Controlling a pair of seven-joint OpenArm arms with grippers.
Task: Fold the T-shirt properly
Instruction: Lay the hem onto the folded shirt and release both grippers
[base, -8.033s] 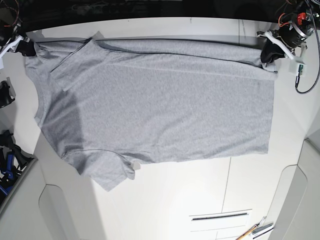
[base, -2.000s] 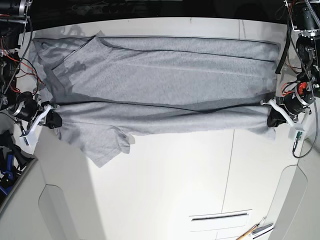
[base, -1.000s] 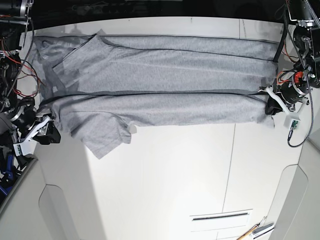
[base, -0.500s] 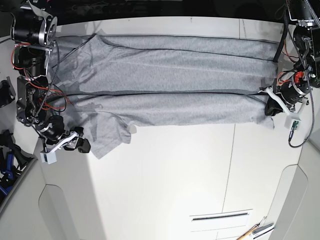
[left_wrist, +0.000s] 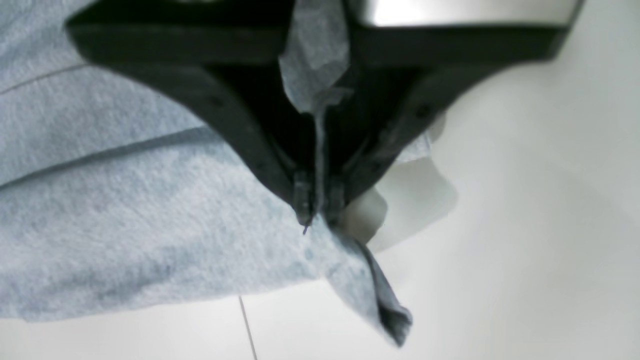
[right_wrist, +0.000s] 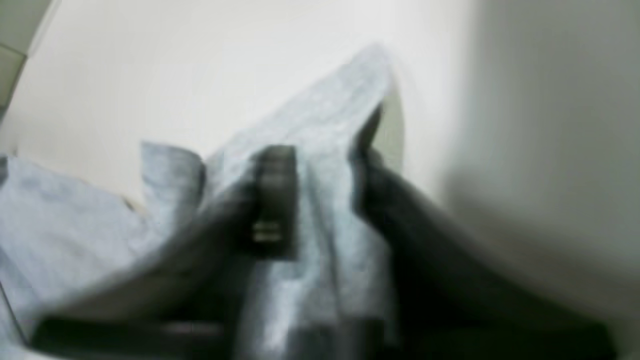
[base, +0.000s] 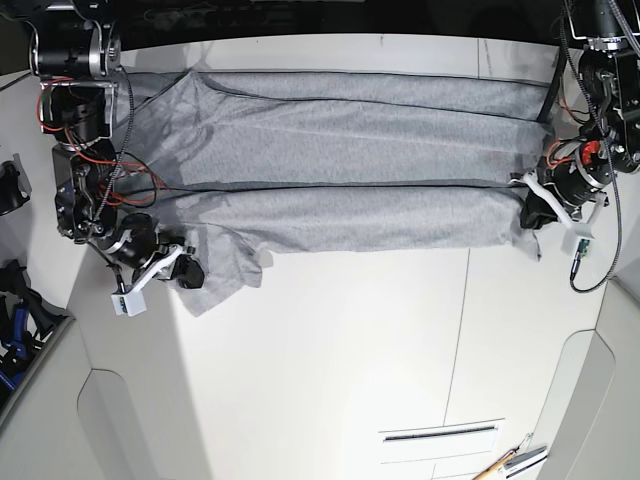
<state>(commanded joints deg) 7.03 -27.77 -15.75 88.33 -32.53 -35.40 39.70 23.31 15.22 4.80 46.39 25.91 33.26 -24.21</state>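
Observation:
The grey T-shirt (base: 340, 165) lies across the white table, folded lengthwise into a long band, plain side up. Its lower sleeve (base: 225, 270) sticks out toward the front at the left. My left gripper (base: 538, 212) is at the band's right end, shut on the hem corner. In the left wrist view the jaws (left_wrist: 317, 200) pinch a thin fold of T-shirt (left_wrist: 125, 210). My right gripper (base: 186, 272) sits at the sleeve's left edge. In the blurred right wrist view its fingers (right_wrist: 272, 200) stand apart with T-shirt cloth (right_wrist: 325, 165) between them.
The white table (base: 330, 360) has a vertical seam and a dark slot (base: 440, 432) near the front. Tools (base: 515, 462) lie at the front right corner. Black gear (base: 15, 310) crowds the left edge. The right arm's body and wires (base: 75, 130) overhang the shirt's left end.
Both grippers dragged the near edge back, folding the shirt over. The right gripper then let go, swung out left and came in onto the lower sleeve. The left gripper has crept slightly up.

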